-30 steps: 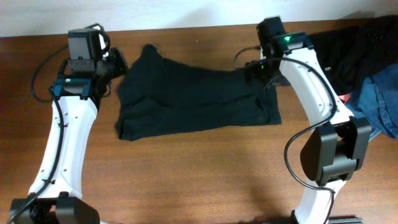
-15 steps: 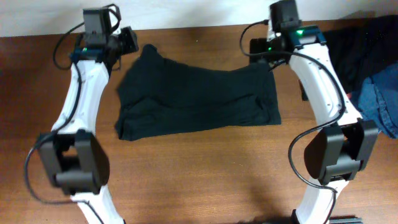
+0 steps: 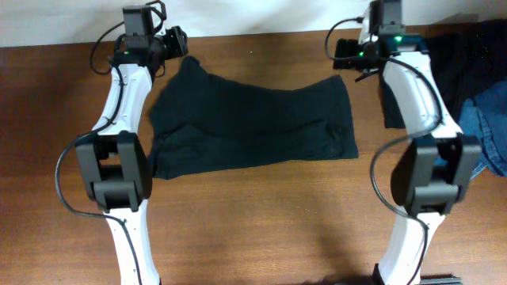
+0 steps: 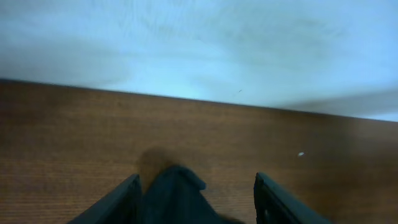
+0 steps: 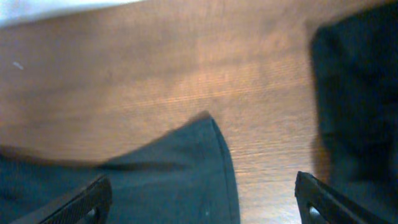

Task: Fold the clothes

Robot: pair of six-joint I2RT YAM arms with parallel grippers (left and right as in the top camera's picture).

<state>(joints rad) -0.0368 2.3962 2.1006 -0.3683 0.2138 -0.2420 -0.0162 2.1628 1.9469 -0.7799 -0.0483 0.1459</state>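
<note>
The clothes point(image 3: 249, 123), a black T-shirt, lie folded flat across the middle of the table. My left gripper point(image 3: 176, 41) hangs over its far left corner. In the left wrist view the jaws of this gripper point(image 4: 197, 180) stand apart, with a tip of the black cloth point(image 4: 174, 193) lying between them, close to the left finger point(image 4: 127, 199). My right gripper point(image 3: 342, 54) is at the shirt's far right corner. Here too the gripper point(image 5: 202, 180) is open, and the shirt's corner point(image 5: 186, 174) rests flat on the wood below, ungripped.
A heap of dark garments point(image 3: 455, 63) and blue denim point(image 3: 487, 131) fills the back right of the table, right beside the right arm. That dark cloth point(image 5: 354, 93) shows at the right in the right wrist view. A white wall point(image 4: 199, 43) borders the table's far edge.
Both arms have swung toward the table's far edge, off the shirt's upper corners. The left jaws have widened. The shirt's far right corner now lies flat.
</note>
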